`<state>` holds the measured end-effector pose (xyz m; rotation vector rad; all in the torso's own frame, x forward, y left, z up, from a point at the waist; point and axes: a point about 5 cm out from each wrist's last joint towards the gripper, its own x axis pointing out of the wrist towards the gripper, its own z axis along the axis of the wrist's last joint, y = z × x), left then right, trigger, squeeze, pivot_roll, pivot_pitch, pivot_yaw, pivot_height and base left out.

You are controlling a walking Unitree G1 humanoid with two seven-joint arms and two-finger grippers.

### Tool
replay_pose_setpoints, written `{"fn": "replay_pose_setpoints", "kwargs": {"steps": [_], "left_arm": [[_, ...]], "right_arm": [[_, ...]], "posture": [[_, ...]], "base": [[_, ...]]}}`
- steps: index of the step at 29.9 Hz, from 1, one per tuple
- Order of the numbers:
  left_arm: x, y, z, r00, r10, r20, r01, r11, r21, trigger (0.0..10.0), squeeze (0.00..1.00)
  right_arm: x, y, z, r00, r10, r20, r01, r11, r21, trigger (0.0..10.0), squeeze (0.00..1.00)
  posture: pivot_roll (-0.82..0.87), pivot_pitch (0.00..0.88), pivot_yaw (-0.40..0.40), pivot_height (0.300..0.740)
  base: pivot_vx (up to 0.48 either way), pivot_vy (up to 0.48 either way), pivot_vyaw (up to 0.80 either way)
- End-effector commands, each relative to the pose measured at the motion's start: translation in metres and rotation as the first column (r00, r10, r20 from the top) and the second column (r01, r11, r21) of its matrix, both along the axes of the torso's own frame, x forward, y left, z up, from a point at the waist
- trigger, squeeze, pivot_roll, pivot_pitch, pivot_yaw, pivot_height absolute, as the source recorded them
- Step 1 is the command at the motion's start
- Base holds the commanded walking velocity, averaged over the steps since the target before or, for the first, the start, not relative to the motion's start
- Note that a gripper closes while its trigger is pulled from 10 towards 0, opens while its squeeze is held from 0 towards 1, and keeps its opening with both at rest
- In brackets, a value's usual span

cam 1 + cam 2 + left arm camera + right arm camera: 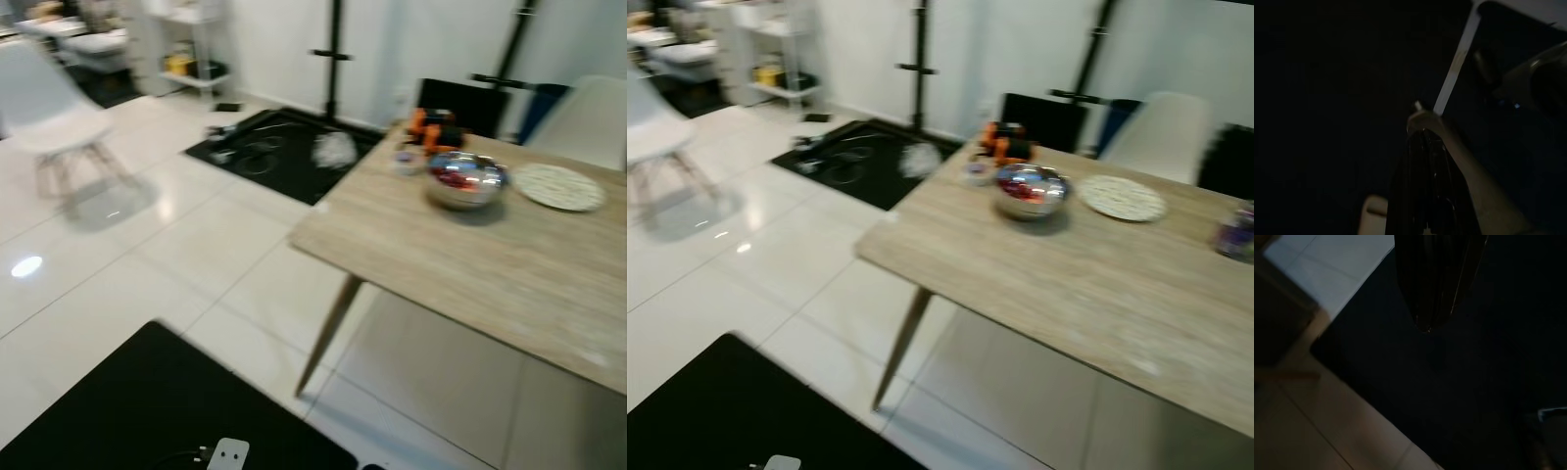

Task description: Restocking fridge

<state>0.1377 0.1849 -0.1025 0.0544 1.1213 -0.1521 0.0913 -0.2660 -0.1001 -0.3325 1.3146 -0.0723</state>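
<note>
A white chair (54, 108) stands far left on the pale tiled floor (147, 264), a black mat (265, 147) beyond it. To the right is the wooden counter (470, 255) — on it a shiny steel bowl (466, 180) of red items, upright and round, near the far edge, with orange things (431, 127) behind and a pale plate (558, 186) beside it. The left pincer (1422, 147) and right pincer (1435, 293) hang in shadow — fingers pressed together.

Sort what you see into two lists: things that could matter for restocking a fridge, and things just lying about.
Likely for the job:
- metal bowl of red food
- orange items
- wooden table

Lying about:
- round mat
- white chair
- cables on black floor mat
</note>
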Motion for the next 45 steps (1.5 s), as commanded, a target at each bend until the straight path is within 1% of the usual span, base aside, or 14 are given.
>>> {"fn": "replay_pose_setpoints", "kwargs": {"steps": [1, 3, 5, 8, 12, 18, 21, 23, 26, 29, 40, 45], "left_arm": [[-0.007, 0.0, -0.002, 1.0, -0.002, -0.026, 0.002, 1.0, 0.006, 10.0, 0.0], [-0.005, 0.0, -0.002, 1.0, -0.003, -0.022, 0.003, 1.0, 0.004, 10.0, 0.0], [0.001, -0.005, 0.0, 1.0, -0.018, -0.012, 0.018, 1.0, -0.014, 10.0, 0.0], [0.003, -0.007, 0.0, 1.0, -0.023, -0.007, 0.023, 1.0, -0.018, 10.0, 0.0], [0.003, -0.007, 0.0, 1.0, -0.025, -0.006, 0.025, 1.0, -0.018, 10.0, 0.0], [0.001, -0.004, 0.0, 0.999, -0.035, -0.016, 0.035, 0.999, -0.007, 10.0, 0.0], [0.0, -0.002, 0.0, 1.0, -0.022, -0.013, 0.022, 1.0, 0.001, 10.0, 0.0], [0.001, -0.002, 0.0, 1.0, -0.009, -0.008, 0.009, 1.0, -0.01, 10.0, 0.0], [0.0, -0.002, 0.0, 1.0, -0.029, -0.01, 0.029, 0.999, -0.019, 10.0, 0.0], [-0.001, -0.001, 0.0, 0.999, -0.044, -0.021, 0.043, 0.999, -0.018, 10.0, 0.0], [-0.003, -0.001, -0.001, 0.999, -0.036, -0.024, 0.036, 0.999, -0.025, 10.0, 0.0], [-0.002, 0.0, -0.001, 1.0, -0.012, -0.017, 0.012, 1.0, -0.02, 10.0, 0.0]], "right_arm": [[0.008, -0.001, 0.002, 1.0, -0.003, 0.024, 0.003, 1.0, -0.004, 10.0, 0.0], [0.01, -0.003, 0.003, 1.0, -0.002, 0.028, 0.002, 1.0, -0.007, 10.0, 0.0], [0.019, -0.006, 0.007, 0.999, -0.003, 0.052, 0.004, 1.0, -0.016, 10.0, 0.0], [0.019, -0.006, 0.007, 0.999, -0.004, 0.054, 0.005, 1.0, -0.017, 10.0, 0.0], [0.017, -0.005, 0.006, 0.999, 0.001, 0.045, 0.0, 1.0, -0.02, 10.0, 0.0], [0.004, -0.003, 0.002, 1.0, -0.02, 0.021, 0.02, 1.0, -0.016, 10.0, 0.0], [0.002, -0.003, 0.001, 0.999, -0.035, 0.019, 0.035, 0.999, -0.013, 10.0, 0.0], [0.001, -0.003, 0.001, 0.999, -0.045, 0.021, 0.045, 0.999, -0.011, 10.0, 0.0], [0.001, -0.004, 0.002, 0.999, -0.047, 0.022, 0.047, 0.999, -0.013, 10.0, 0.0], [0.002, -0.005, 0.002, 0.998, -0.049, 0.025, 0.05, 0.999, -0.017, 10.0, 0.0], [0.003, -0.007, 0.003, 0.997, -0.066, 0.03, 0.067, 0.997, -0.027, 10.0, 0.0], [0.004, -0.008, 0.004, 0.997, -0.067, 0.031, 0.068, 0.997, -0.031, 10.0, 0.0]], "posture": [[-0.07, 0.0, -0.023, 0.74], [-0.07, 0.0, -0.022, 0.74], [-0.08, 0.0, -0.017, 0.74], [-0.09, 0.0, -0.016, 0.74], [-0.08, 0.0, -0.016, 0.74], [-0.09, 0.0, -0.002, 0.74], [-0.09, 0.0, -0.002, 0.74], [-0.09, 0.0, -0.002, 0.74], [-0.08, 0.0, 0.003, 0.74], [-0.08, 0.0, 0.003, 0.74], [-0.07, 0.0, 0.006, 0.74], [-0.07, 0.0, 0.003, 0.74]], "base": [[0.0, 0.0, 0.0], [0.0, 0.0, 0.0], [0.334, 0.0, 0.0], [0.363, 0.0, 0.0], [0.371, 0.0, 0.0], [0.379, 0.0, 0.0], [0.373, 0.0, 0.0], [0.0, 0.0, 0.0], [0.0, 0.0, 0.0], [0.0, -0.401, 0.0], [0.0, -0.444, 0.0], [0.0, 0.0, 0.0]]}}
